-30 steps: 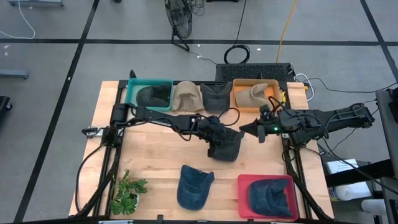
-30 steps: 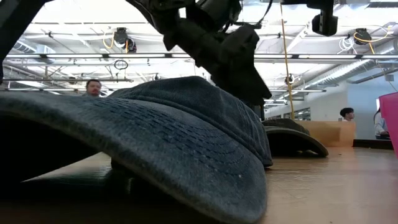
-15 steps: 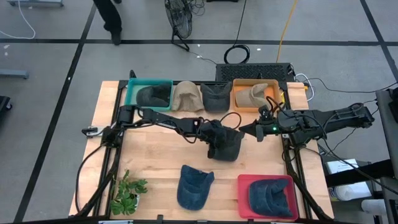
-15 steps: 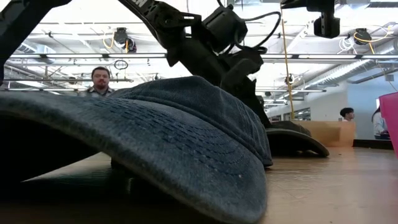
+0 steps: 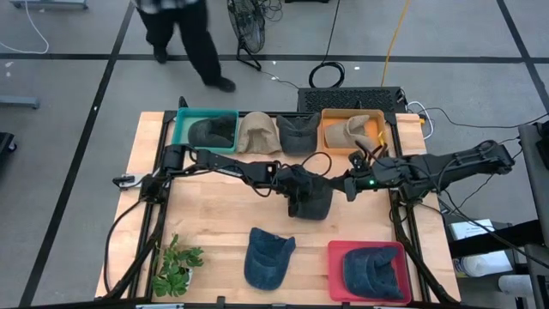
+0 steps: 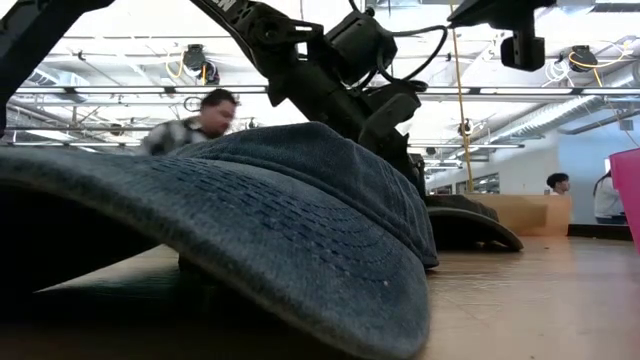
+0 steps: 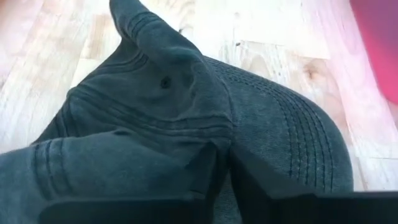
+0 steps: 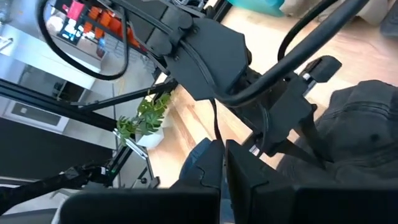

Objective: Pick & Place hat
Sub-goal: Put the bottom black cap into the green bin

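The left hand [image 5: 302, 194] has just pinched shut on the dark gray hat [image 5: 314, 202] mid-table, so it's ready to lift, while the right hand [image 5: 350, 184] hovers closed beside it.

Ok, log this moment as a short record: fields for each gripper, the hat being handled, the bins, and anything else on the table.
left gripper: down on the dark grey hat at table centre, fingers pinching a fold of its fabric
right gripper: shut, empty, just right of that hat
teal bin: holds a dark hat
orange bin: holds a tan hat
red bin: holds a blue hat
loose blue hat: front centre
plant: front left
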You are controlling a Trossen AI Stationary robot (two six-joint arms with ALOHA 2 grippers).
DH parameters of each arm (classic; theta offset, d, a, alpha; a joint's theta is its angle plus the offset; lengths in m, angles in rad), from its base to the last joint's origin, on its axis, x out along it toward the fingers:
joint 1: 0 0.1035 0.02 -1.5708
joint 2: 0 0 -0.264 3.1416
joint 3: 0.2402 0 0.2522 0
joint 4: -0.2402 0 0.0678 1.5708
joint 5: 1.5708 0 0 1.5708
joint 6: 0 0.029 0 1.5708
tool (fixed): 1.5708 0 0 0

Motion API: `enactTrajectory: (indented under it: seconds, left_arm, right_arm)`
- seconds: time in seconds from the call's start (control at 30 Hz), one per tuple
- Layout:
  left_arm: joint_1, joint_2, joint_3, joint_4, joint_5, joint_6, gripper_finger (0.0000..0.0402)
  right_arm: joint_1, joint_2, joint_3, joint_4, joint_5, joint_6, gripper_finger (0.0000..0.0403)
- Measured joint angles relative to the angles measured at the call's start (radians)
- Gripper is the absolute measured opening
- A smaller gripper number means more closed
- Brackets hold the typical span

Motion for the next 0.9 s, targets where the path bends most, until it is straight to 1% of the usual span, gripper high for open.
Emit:
enactTrajectory:
  seconds: [0.07, 0.13, 0.23, 0.3, 0.4, 0.5, 0.6, 0.67, 0.73, 0.83, 0.9]
  left_arm:
    - [0.0, -0.015, 0.0, -0.036, 0.002, -0.012, 0.0018]
    - [0.0, -0.039, 0.0, -0.086, 0.003, -0.016, 0.0007]
    - [0.0, -0.074, -0.001, -0.15, -0.037, -0.011, 0.0015]
    - [0.006, -0.108, -0.003, -0.207, -0.046, 0.002, 0.002]
    - [0.012, -0.171, -0.002, -0.291, -0.05, 0.024, 0.0013]
    - [0.011, -0.231, -0.002, -0.391, -0.027, 0.046, 0.0006]
    - [0.008, -0.285, -0.002, -0.493, -0.017, 0.074, 0.0018]
    - [0.003, -0.317, -0.002, -0.554, -0.018, 0.111, 0.0022]
    - [-0.002, -0.345, -0.002, -0.64, -0.019, 0.167, 0.002]
    - [-0.006, -0.376, -0.001, -0.773, -0.023, 0.278, 0.0007]
    - [-0.008, -0.385, -0.001, -0.858, -0.026, 0.349, 0.0007]
  right_arm:
    - [0.0, 0.004, 0.0, -0.001, -0.001, -0.007, 0.0]
    - [0.0, 0.005, 0.0, -0.003, 0.0, -0.023, 0.0]
    - [0.0, 0.005, 0.0, -0.011, 0.0, -0.051, 0.0]
    - [0.0, 0.005, 0.0, -0.02, -0.001, -0.057, 0.0]
    - [0.0, 0.005, 0.0, -0.022, -0.001, -0.078, 0.0]
    - [0.0, 0.005, 0.0, -0.02, 0.0, -0.102, 0.0]
    - [0.0, 0.005, 0.0, -0.021, 0.005, -0.135, 0.0]
    - [0.0, 0.005, -0.002, -0.022, 0.01, -0.159, 0.0]
    - [-0.001, 0.004, -0.014, -0.01, 0.037, -0.166, 0.0]
    - [-0.002, 0.004, -0.038, -0.012, 0.063, -0.137, 0.0]
    - [-0.002, 0.005, -0.061, 0.005, 0.073, -0.111, 0.0]
